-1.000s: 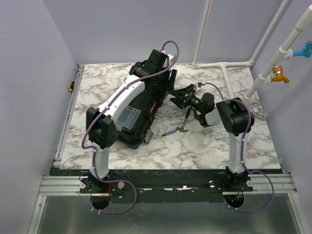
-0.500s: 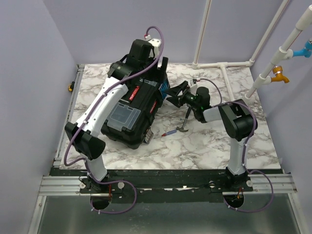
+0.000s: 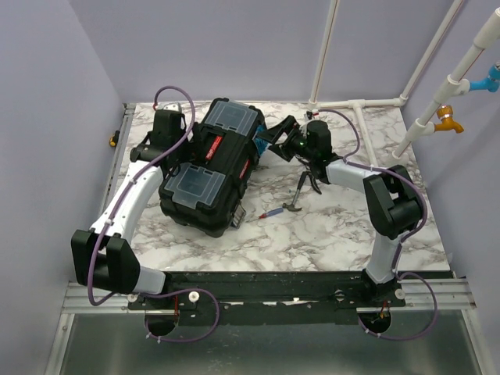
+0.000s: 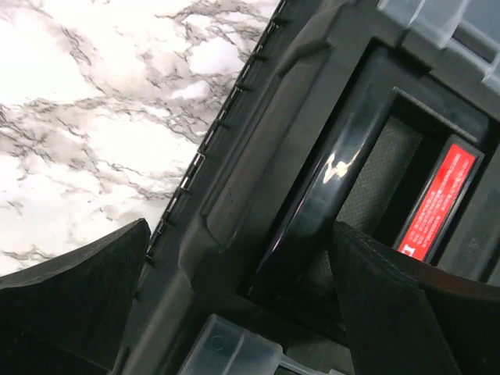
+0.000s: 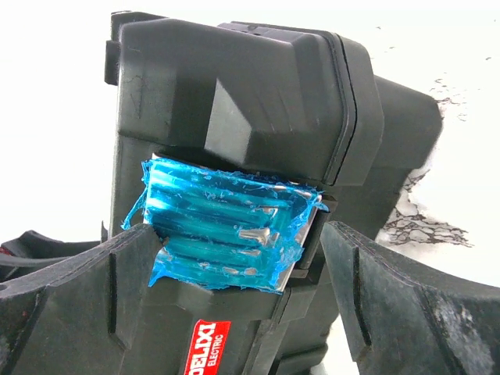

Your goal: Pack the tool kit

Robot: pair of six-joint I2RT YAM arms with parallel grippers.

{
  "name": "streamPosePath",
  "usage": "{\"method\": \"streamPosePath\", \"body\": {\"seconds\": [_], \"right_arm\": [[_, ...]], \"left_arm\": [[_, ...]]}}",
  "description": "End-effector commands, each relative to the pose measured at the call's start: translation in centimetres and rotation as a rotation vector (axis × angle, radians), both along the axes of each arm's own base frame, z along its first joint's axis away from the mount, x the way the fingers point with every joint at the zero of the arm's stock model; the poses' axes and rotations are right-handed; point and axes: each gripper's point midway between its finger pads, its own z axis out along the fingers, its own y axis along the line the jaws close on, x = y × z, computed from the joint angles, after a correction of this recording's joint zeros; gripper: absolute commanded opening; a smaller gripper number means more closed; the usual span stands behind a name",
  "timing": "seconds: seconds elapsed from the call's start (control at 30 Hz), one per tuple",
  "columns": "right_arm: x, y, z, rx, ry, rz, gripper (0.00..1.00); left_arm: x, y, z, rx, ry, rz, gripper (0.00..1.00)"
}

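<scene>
We see the black toolbox (image 3: 207, 176), lid shut, left of centre in the overhead frame. The left gripper (image 4: 241, 250) hangs wide open over its lid, holding nothing. The right gripper (image 5: 238, 234) stands open astride the teal latch (image 5: 223, 223), not clamping it. Pliers (image 3: 305, 183) and a small blue-handled tool (image 3: 280, 211) lie on the marble table (image 3: 336, 226), right of the box. We judge that pressing the latch could slide the unheld box, or lock those tools out.

Soft, even light fills the overhead view; at the right wrist the desk (image 5: 437, 47) blows out white behind the toolbox (image 5: 234, 94), whose glossy lid glints at the left wrist
</scene>
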Motion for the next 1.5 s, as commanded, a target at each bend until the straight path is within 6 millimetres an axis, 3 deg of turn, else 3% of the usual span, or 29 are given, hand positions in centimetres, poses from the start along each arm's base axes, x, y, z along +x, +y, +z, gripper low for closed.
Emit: {"method": "streamPosePath", "body": {"seconds": [0.0, 0.3, 0.47, 0.63, 0.73, 0.97, 1.23, 1.47], "right_arm": [[0.4, -1.4, -2.8, -0.153, 0.067, -0.086, 0.95], [0.5, -1.7, -2.2, -0.171, 0.05, -0.103, 0.94], [0.5, -3.5, -2.6, -0.243, 0.044, -0.171, 0.94], [-0.1, -2.7, -4.7, -0.224, 0.087, -0.128, 0.91], [-0.3, -3.0, -5.0, -0.218, 0.096, -0.14, 0.91], [-1.4, -3.9, -1.8, -0.156, -0.023, -0.173, 0.98], [-2.2, -0.9, 2.2, 0.049, -0.16, -0.03, 1.0], [-1.1, -0.1, 2.7, 0.055, -0.141, -0.023, 1.0]], "left_arm": [[0.6, -0.1, 0.8, -0.066, -0.121, 0.02, 0.98], [-0.7, -0.8, -3.5, -0.093, -0.07, -0.016, 0.97], [-1.4, -0.8, -4.5, -0.069, -0.076, -0.015, 0.93], [-1.7, -0.9, -4.6, -0.062, -0.085, -0.022, 0.92], [-1.8, -0.8, -4.5, -0.049, -0.088, -0.023, 0.92], [-1.8, -1.5, -4.8, -0.06, -0.088, -0.049, 0.91], [-2.1, -2.0, -5.3, -0.067, -0.082, -0.074, 0.9], [-2.7, -2.9, -5.4, -0.124, -0.091, -0.096, 0.89]]}}
